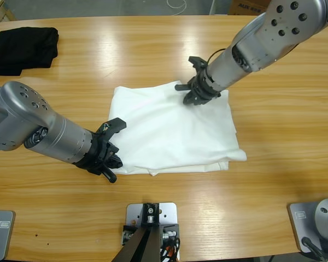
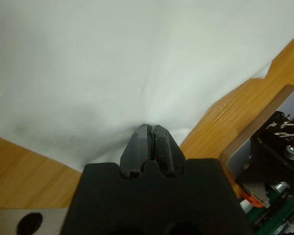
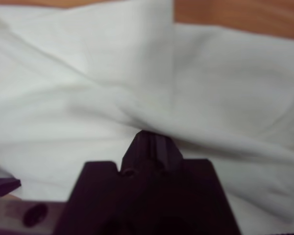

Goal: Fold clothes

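The clothes [image 1: 175,131] are a white T-shirt lying folded into a rough rectangle at the middle of the wooden table [image 1: 153,49]. My left gripper [image 1: 118,160] comes in from the left edge and sits at the shirt's near-left corner. In the left wrist view that gripper [image 2: 152,128] is shut, with the white cloth [image 2: 137,58] puckering toward its tips. My right gripper [image 1: 189,98] reaches down from the upper right onto the shirt's far edge. In the right wrist view that gripper [image 3: 149,134] is shut, with folds of the cloth [image 3: 210,88] bunched at its tips.
A black folded garment [image 1: 22,49] lies at the far-left corner of the table. Bare wood surrounds the shirt on all sides. The left arm's big silver elbow [image 1: 22,117] hangs over the table's left part.
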`<action>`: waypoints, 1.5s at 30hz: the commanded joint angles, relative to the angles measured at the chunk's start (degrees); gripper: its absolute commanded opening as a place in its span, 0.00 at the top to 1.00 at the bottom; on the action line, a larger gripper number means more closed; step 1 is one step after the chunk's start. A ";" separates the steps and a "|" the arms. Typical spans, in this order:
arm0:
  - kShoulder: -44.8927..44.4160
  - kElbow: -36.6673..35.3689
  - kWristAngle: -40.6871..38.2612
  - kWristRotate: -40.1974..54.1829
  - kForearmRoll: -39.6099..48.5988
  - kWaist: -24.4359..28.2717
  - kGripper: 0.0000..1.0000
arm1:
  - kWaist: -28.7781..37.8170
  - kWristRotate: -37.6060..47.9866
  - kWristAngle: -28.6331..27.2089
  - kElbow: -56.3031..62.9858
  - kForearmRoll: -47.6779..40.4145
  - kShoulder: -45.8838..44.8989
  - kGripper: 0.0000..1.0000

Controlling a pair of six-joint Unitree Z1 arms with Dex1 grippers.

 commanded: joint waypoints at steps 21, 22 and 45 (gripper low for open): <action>-1.21 -12.83 0.52 -5.32 2.13 13.47 1.00 | 11.93 13.97 -5.04 23.65 -4.78 -19.00 1.00; -0.84 -12.92 0.43 -5.32 2.13 13.47 1.00 | 12.13 14.67 -4.99 23.86 -4.27 -19.84 1.00; 2.55 -14.64 -1.25 -5.16 1.16 12.94 1.00 | 19.54 23.26 -6.36 29.50 -6.94 -17.23 1.00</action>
